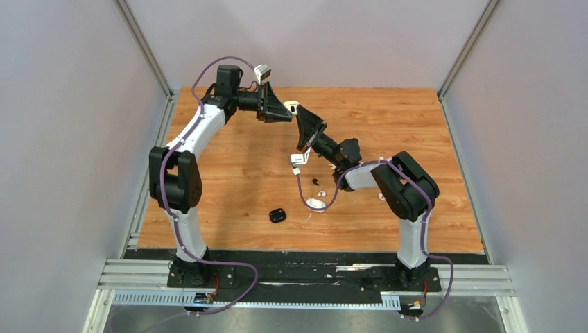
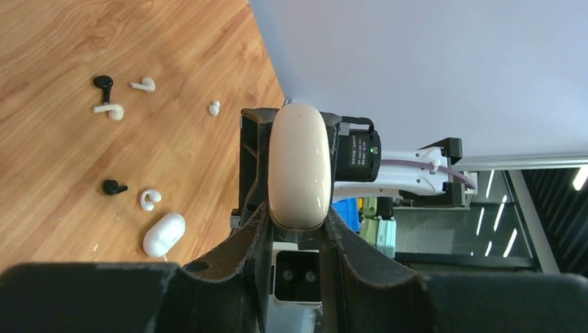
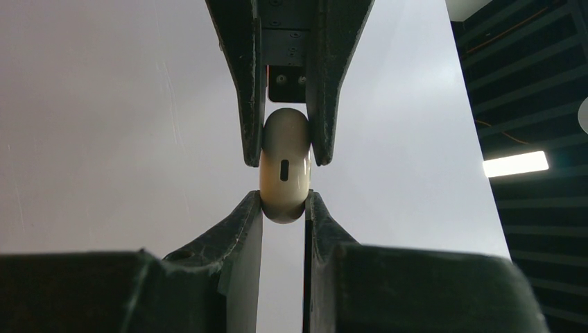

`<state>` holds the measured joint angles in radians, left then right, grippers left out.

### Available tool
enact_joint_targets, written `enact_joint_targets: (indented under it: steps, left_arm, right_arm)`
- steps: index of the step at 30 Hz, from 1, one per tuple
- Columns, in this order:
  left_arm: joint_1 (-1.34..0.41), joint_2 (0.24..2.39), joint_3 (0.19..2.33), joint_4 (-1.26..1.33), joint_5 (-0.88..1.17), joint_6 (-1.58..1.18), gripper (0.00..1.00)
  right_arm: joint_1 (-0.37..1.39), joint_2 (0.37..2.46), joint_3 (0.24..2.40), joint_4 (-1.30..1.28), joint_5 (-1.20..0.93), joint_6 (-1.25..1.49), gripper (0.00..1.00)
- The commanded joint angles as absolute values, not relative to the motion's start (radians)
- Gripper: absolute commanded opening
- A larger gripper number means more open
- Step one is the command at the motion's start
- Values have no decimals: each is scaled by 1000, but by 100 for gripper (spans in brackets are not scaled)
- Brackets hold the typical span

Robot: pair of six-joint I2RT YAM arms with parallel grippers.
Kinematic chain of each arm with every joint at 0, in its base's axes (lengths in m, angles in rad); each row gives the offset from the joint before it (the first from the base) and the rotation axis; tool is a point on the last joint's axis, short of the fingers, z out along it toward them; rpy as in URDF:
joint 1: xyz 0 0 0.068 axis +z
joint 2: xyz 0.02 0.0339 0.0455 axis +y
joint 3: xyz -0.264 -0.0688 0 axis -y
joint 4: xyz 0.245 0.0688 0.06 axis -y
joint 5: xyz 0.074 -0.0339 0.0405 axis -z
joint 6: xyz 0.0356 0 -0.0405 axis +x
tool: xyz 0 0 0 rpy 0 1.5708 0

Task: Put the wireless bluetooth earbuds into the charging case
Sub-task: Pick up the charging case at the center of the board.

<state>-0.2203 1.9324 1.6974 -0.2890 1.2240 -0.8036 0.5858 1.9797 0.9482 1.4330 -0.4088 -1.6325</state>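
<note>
The left gripper [image 2: 297, 211] pinches one end of the cream charging case [image 2: 298, 163]. The right gripper [image 3: 284, 198] clamps the opposite end, so the case hangs in the air between them. The wireless bluetooth earbuds [image 2: 109, 109], white and black, lie scattered on the wooden table [image 2: 55, 41], near a white case [image 2: 164, 234].

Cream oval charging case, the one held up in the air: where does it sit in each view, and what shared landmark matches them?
Top external: cream oval charging case at upper centre, visible between the claws.
Left wrist: centre of frame, standing on end, its bottom in the left claw.
Right wrist: centre, its lower end in the right claw.
Shared landmark: the two claws pinching its opposite ends.
</note>
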Motion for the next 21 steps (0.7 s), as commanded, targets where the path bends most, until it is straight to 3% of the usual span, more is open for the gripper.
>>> enact_joint_targets:
  steps: [1, 3, 8, 15, 18, 21]
  left_arm:
    - [-204, 1925, 1739, -205, 1175, -791, 0]
    - [-201, 1923, 1735, -189, 1181, -791, 0]
    - [-175, 1918, 1720, -156, 1186, -779, 0]
    - [-162, 1911, 1711, -292, 1167, -539, 0]
    - [-171, 1894, 1736, -474, 1131, -254, 0]
    - [-194, 1861, 1731, -686, 1067, 156, 0]
  right_arm:
    - [604, 1965, 949, 1517, -458, -1655, 1]
    - [604, 1962, 949, 1500, -440, -1655, 16]
    - [592, 1949, 929, 1497, -403, -1641, 70]
    - [579, 1831, 834, 1410, -293, -1496, 95]
    - [547, 1616, 863, 960, -255, -1220, 99]
    - [400, 1467, 1224, 63, -592, -732, 100]
